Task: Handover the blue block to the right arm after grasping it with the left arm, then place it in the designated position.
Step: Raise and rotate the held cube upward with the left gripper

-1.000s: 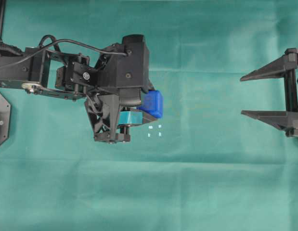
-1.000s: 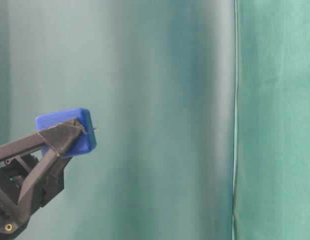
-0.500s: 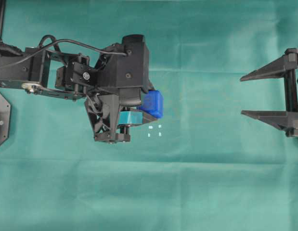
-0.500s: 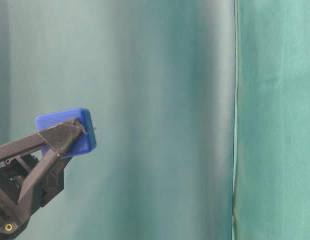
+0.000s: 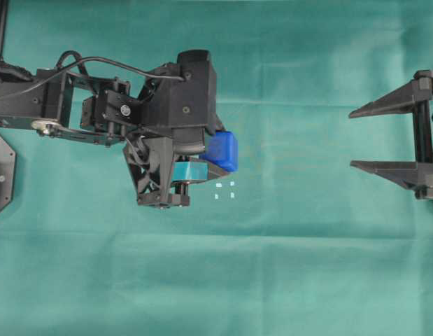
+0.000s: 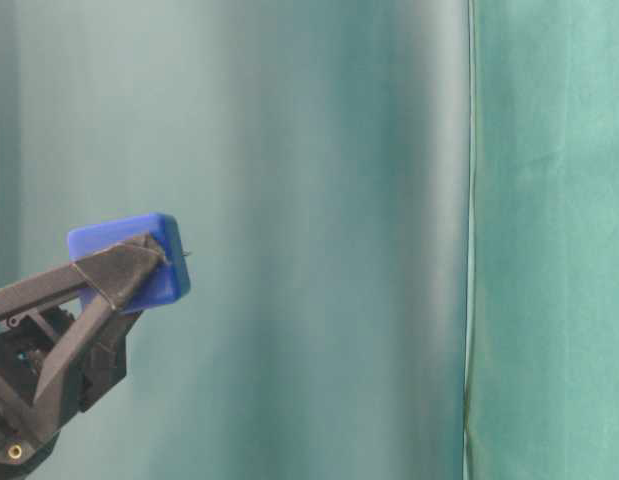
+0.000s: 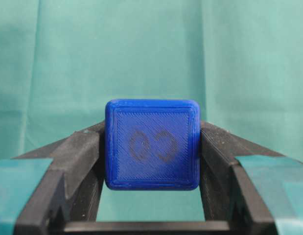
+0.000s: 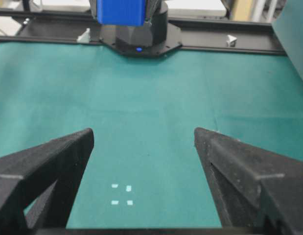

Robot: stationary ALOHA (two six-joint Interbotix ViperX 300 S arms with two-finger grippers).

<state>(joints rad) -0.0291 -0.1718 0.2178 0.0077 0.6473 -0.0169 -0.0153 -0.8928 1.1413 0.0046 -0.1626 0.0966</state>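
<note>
From my remote station I see the small bright blue plastic block with rounded edges (image 7: 152, 144) clamped between the two black pointed fingers of the left pincer (image 7: 152, 161), the one with teal bands at the finger bases. One finger presses on each side of the block, and the face toward the wrist camera carries a faint dark mark. The jaws are closed only as far as the block allows, so they stand about half apart. In the table-level view the block (image 6: 129, 262) sits at the fingertips and is lifted clear of the green cloth covering the table (image 5: 293, 266). From overhead the left pincer (image 5: 215, 159) is left of the middle of the table, with the block (image 5: 222, 151) at its tip. Just beside it, toward the near edge of the table, I see four tiny white dots forming a small square on the cloth (image 5: 224, 190); the block is not on them. The all-black right pincer (image 5: 384, 138) is at the right edge of the table, well apart from the block, its jaws spread fully wide and holding nothing. In the right wrist view the white dots (image 8: 121, 194) lie on the cloth between its fingers, and the block (image 8: 120, 12) shows far ahead at the top.
</note>
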